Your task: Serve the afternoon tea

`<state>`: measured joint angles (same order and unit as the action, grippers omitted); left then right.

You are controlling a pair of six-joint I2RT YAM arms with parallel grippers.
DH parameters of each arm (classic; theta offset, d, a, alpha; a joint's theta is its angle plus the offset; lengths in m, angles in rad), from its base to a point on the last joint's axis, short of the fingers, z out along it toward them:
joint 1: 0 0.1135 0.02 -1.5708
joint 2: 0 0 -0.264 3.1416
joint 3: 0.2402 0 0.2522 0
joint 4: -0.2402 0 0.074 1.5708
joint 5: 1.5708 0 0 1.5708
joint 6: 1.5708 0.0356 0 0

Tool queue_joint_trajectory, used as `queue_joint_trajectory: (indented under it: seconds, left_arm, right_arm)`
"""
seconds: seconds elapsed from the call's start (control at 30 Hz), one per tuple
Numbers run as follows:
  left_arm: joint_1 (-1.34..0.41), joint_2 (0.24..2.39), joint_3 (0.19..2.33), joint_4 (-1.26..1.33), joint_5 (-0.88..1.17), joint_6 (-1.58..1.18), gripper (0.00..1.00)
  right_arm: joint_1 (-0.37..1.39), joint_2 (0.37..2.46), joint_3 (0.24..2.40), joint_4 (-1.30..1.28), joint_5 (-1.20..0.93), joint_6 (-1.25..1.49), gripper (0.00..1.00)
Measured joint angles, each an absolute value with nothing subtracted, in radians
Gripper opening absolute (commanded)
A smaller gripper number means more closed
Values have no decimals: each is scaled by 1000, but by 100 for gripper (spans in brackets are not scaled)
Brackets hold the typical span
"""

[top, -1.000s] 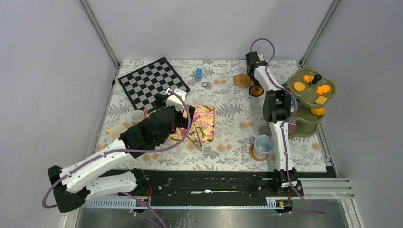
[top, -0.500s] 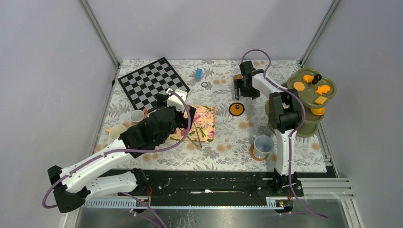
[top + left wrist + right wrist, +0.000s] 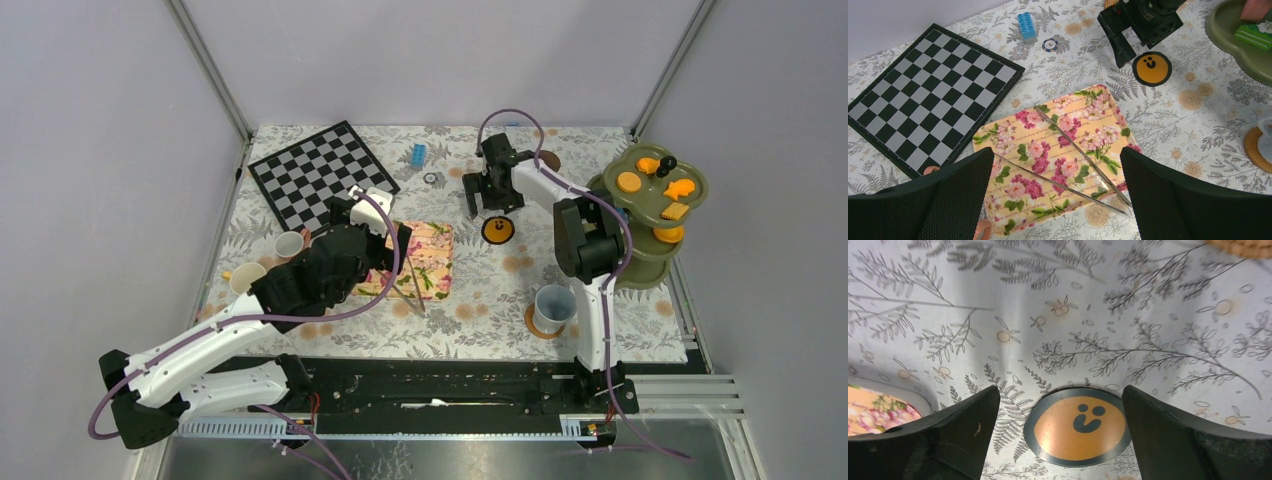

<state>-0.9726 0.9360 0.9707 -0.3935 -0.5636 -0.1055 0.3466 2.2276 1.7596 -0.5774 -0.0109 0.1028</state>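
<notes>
**Right arm poised over a smiley-faced coaster; one tea setting is laid**

Top view: Toward the back of the counter, right of centre, the right gripper (image 3: 484, 200) hangs with its jaws spread and empty. It is just behind an orange disc (image 3: 497, 230) that lies flat on the leafy tablecloth (image 3: 470, 290). The disc looks like a flat coaster, lying partway between its source and a place setting. A green tiered stand (image 3: 694, 192) at the right edge holds orange pastries (image 3: 628, 181), seemingly the stock to serve from. Near the front edge on the right, a grey-blue mug (image 3: 553, 303) sits on a round brown coaster (image 3: 534, 326), which reads as one finished setting. A cream mug (image 3: 245, 277) and a second mug (image 3: 289, 244) wait by the left edge with no coasters visible under them. A chequerboard (image 3: 320, 180) fills the back left corner.

Left wrist view: The left gripper (image 3: 1056, 165) hovers with its jaws wide apart and holds nothing. Below it is a floral mat (image 3: 1013, 150) with metal tongs (image 3: 1083, 160) lying open across it. The pose would suit reaching for the tongs.

Right wrist view: The disc lies on the cloth under the gap between the spread fingers, untouched. The pose fits either grasping or letting go.

Writing: No words can be read anywhere. There is a dark smiling face on the disc and small, unreadable script on the floral mat.
</notes>
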Motion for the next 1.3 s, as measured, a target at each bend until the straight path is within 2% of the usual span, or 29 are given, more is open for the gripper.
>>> queue_joint_trajectory:
  seconds: [0.13,0.3,0.5,1.23,1.27,1.3]
  left_arm:
    - [-973,936,971,-394,-559,-106,99]
    - [-972,936,971,-394,-554,-107,99]
    - [-971,933,971,-395,-550,-113,99]
    - [-971,902,971,-394,-505,-130,99]
    - [-971,902,971,-394,-504,-131,99]
    - [-971,900,971,-395,-503,-131,99]
  right_arm:
    - [361,2225,1727,-583,23,80,99]
    - [359,2188,1656,-557,67,68,91]
    - [357,2115,1540,-521,68,73,88]
    - [351,1835,1159,-541,175,178,89]
    - [351,1830,1151,-541,172,181,90]
    - [350,1826,1147,-540,167,182,95]
